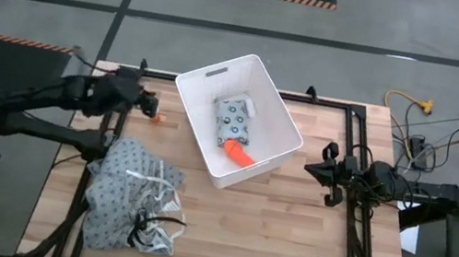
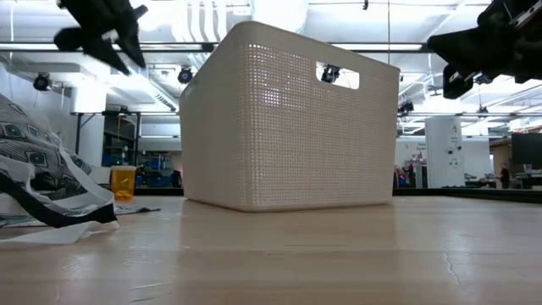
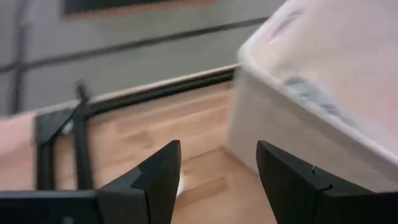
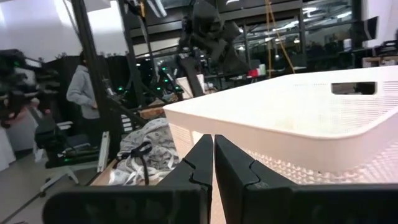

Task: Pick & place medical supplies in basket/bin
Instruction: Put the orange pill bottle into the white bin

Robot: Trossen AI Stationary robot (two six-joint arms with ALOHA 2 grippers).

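The white tub (image 1: 209, 83) stands mid-table, toward the far edge. Inside it lie the pale blue-grey dotted packet (image 1: 232, 122) and the orange tapered piece (image 1: 240, 155). A small orange-topped item (image 1: 157, 119) stands on the wood left of the tub; in the low view it shows as an orange item (image 2: 124, 183). My left gripper (image 1: 148, 101) hangs open above the table, just beyond that item and near the tub's left wall (image 3: 348, 74), touching nothing. My right gripper (image 1: 311, 168) is shut, raised off the table right of the tub (image 4: 298, 112). The small white piece cannot be made out.
A heap of patterned grey-white cloth with dark straps (image 1: 134, 197) lies on the near-left part of the table, also seen in the low view (image 2: 42, 182). Bare wood (image 1: 285, 241) stretches over the near-right part. A person (image 4: 84, 90) stands in the room beyond.
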